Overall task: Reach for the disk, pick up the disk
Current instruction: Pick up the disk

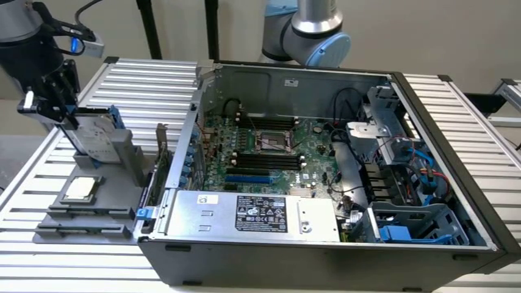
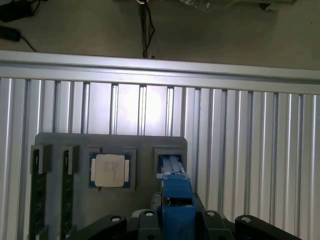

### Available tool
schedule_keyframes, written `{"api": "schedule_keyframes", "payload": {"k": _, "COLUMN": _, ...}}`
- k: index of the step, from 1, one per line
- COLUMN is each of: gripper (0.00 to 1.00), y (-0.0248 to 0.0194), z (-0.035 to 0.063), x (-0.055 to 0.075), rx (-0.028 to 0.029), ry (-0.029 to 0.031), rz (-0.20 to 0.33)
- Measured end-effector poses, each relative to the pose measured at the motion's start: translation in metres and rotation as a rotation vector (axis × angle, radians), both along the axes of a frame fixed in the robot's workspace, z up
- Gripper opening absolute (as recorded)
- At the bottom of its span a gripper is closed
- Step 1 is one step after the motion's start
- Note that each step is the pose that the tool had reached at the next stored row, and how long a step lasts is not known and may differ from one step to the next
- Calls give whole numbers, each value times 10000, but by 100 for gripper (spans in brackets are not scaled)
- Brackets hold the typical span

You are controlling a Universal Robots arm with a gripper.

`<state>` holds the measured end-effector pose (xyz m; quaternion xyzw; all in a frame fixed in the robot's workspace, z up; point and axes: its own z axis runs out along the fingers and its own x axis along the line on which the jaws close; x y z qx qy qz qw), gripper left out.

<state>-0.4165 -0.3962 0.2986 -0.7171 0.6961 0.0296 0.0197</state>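
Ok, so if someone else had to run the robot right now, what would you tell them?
End effector: shut on the disk at its top edge.
Disk: upright on edge, with its lower end at the slot of the grey holder. That is on the exterior view's left, beside the open computer case.
Done: disk reached and gripped.
Left: the disk is not yet clear of the holder.
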Motion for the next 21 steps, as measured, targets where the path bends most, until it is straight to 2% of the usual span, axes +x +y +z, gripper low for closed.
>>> {"api": "schedule_keyframes", "payload": {"k": 7, "gripper": 33, "y": 0, "z": 187, "x": 37, "rx": 15, "ry": 0, "rz": 1}}
{"api": "schedule_keyframes", "payload": {"k": 21, "gripper": 33, "y": -2, "z": 821, "x": 200, "rx": 96, "ry": 0, "rz": 27}}
